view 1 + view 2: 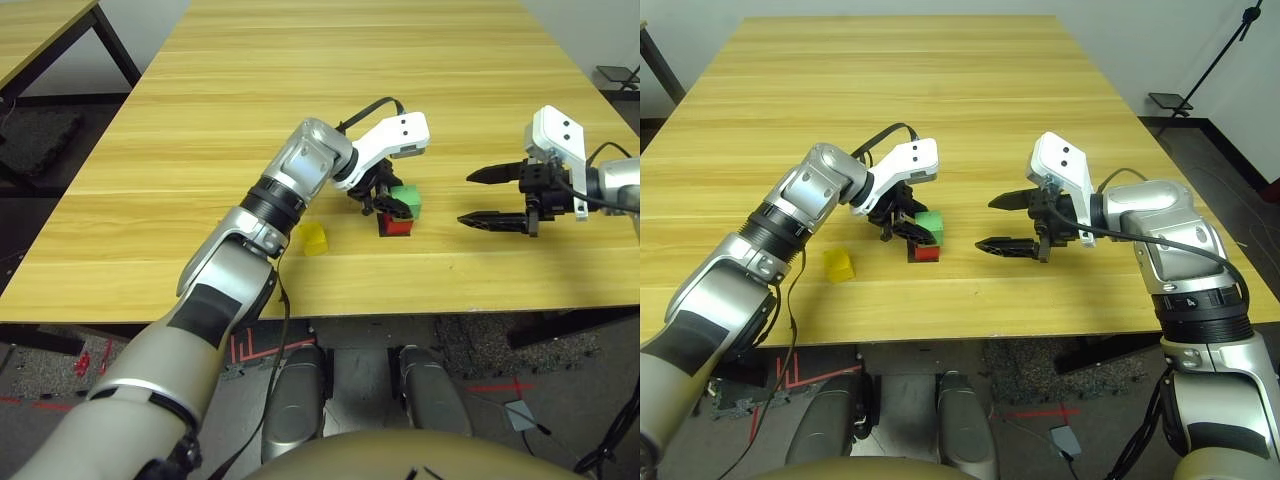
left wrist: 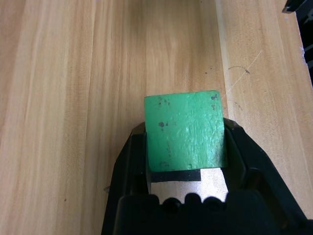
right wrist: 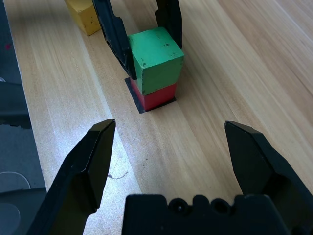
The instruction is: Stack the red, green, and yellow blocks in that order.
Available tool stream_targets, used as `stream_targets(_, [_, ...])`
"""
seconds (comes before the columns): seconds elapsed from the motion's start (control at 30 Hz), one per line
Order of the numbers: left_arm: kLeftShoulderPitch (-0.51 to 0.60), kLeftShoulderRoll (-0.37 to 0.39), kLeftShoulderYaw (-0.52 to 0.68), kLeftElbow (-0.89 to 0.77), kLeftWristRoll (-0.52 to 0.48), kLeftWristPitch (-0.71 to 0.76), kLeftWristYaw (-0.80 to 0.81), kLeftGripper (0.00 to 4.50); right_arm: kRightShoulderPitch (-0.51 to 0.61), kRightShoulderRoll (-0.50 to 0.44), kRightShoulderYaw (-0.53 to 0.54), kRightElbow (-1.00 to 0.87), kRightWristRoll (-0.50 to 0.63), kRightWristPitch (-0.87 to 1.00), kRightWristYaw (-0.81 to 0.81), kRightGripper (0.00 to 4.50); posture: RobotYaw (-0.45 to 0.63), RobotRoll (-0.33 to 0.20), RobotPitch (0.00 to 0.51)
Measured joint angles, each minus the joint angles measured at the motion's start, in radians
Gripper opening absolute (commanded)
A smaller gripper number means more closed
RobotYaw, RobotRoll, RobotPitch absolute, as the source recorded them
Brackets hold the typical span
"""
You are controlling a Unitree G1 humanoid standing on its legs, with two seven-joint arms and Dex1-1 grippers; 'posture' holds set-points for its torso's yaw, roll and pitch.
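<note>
Your L gripper [image 2: 186, 132] is gripping the green block [image 3: 156, 58] atop red [image 3: 155, 98]; yellow [image 1: 313, 239] is sitting nearby; your R gripper [image 3: 171, 127] is facing them, wide open, empty.

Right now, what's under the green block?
Directly below the green block is the red block, which sits on a flat black square patch. The red block's top face is covered, as is the patch's middle.

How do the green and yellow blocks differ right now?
The green block is green, the yellow block yellow. Green sits atop the red block; yellow rests directly on the table. Green is between the left gripper's fingers; yellow is ungripped. Both are plain cubes.
</note>
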Motion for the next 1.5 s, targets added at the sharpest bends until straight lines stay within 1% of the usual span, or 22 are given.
stream_targets(0.13, [0.008,0.003,-0.001,-0.005,0.0,0.001,0.0,2.1,0.0,0.0,0.0,-0.003,0.0,0.001,0.0,4.5,0.01,-0.011,0.09])
stream_targets(0.2, [0.012,0.006,-0.001,-0.012,0.0,0.004,-0.001,2.87,0.0,0.0,0.0,-0.003,0.0,0.001,0.0,4.5,0.02,-0.011,0.089])
stream_targets(0.23, [0.013,0.007,-0.002,-0.013,0.0,0.006,-0.001,3.05,0.0,0.0,0.0,-0.003,0.0,0.001,0.0,4.5,0.02,-0.011,0.089])
stream_targets(0.3, [0.021,0.02,-0.012,-0.033,0.002,0.012,-0.007,3.66,0.0,0.0,0.0,-0.003,0.0,0.001,0.0,4.5,0.02,-0.012,0.089])
stream_targets(0.33, [0.033,0.029,-0.012,-0.055,0.002,0.022,-0.009,4.07,0.0,0.0,0.0,-0.003,0.0,0.001,0.0,4.5,0.03,-0.014,0.088])
stream_targets(0.37, [0.044,0.041,-0.017,-0.079,0.002,0.033,-0.014,4.37,0.0,0.0,0.0,-0.003,0.0,0.001,0.001,4.5,0.04,-0.014,0.088])
stream_targets(0.4, [0.053,0.054,-0.023,-0.106,0.002,0.046,-0.018,4.47,0.0,0.0,0.0,-0.002,0.0,0.001,0.001,4.5,0.05,-0.013,0.086])
stream_targets(0.43, [0.057,0.065,-0.026,-0.131,0.002,0.057,-0.021,4.47,0.0,0.0,0.0,-0.002,0.0,0.0,0.002,4.5,0.05,-0.014,0.085])
stream_targets(0.47, [0.069,0.084,-0.024,-0.189,-0.001,0.088,-0.02,4.47,-0.002,0.0,0.001,0.0,0.0,-0.001,0.003,4.5,0.06,-0.015,0.085])
stream_targets(0.57, [0.101,0.169,-0.008,-0.38,-0.014,0.198,-0.018,4.47,-0.006,-0.001,0.002,0.019,-0.001,-0.004,0.005,4.5,0.08,-0.018,0.083])
stream_targets(0.63, [0.134,0.263,0.004,-0.518,-0.031,0.268,-0.021,4.47,-0.016,0.001,0.004,0.026,-0.001,-0.007,0.006,4.5,0.09,-0.018,0.083])
stream_targets(0.7, [0.173,0.356,0.024,-0.622,-0.045,0.327,-0.025,4.47,-0.023,0.0,0.004,0.037,-0.001,-0.009,0.009,4.5,0.09,-0.019,0.082])
stream_targets(0.73, [0.199,0.415,0.029,-0.672,-0.053,0.352,-0.029,4.47,-0.025,0.001,0.005,0.042,-0.001,-0.011,0.012,4.5,0.1,-0.02,0.082])
stream_targets(0.77, [0.221,0.456,0.036,-0.701,-0.062,0.368,-0.031,4.47,-0.026,0.001,0.006,0.049,-0.001,-0.013,0.014,4.5,0.11,-0.021,0.081])
stream_targets(0.8, [0.245,0.492,0.041,-0.731,-0.067,0.382,-0.03,4.47,-0.028,0.002,0.006,0.055,-0.001,-0.018,0.016,4.5,0.11,-0.023,0.08])
stream_targets(0.87, [0.29,0.541,0.047,-0.772,-0.083,0.403,-0.021,4.47,-0.034,0.006,0.011,0.064,-0.001,-0.021,0.02,4.5,0.12,-0.026,0.08])
stream_targets(0.97, [0.354,0.567,0.063,-0.797,-0.105,0.415,0.012,4.47,-0.061,0.018,0.03,0.076,-0.001,-0.024,0.023,4.5,0.13,-0.032,0.08])
stream_targets(1.13, [0.404,0.565,0.064,-0.792,-0.119,0.41,0.074,4.47,-0.076,0.022,0.04,0.091,-0.002,-0.031,0.031,4.5,0.13,-0.039,0.077])
stream_targets(1.23, [0.433,0.548,0.06,-0.765,-0.117,0.379,0.119,4.47,-0.092,0.023,0.041,0.096,-0.003,-0.037,0.034,4.5,0.13,-0.039,0.077])
stream_targets(1.4, [0.489,0.549,0.029,-0.745,-0.115,0.331,0.143,4.47,-0.093,0.023,0.041,0.096,-0.002,-0.038,0.034,4.5,0.11,-0.042,0.074])
stream_targets(1.5, [0.505,0.549,0.014,-0.745,-0.115,0.312,0.146,3.91,-0.093,0.022,0.041,0.096,-0.002,-0.038,0.033,4.5,0.1,-0.042,0.073])
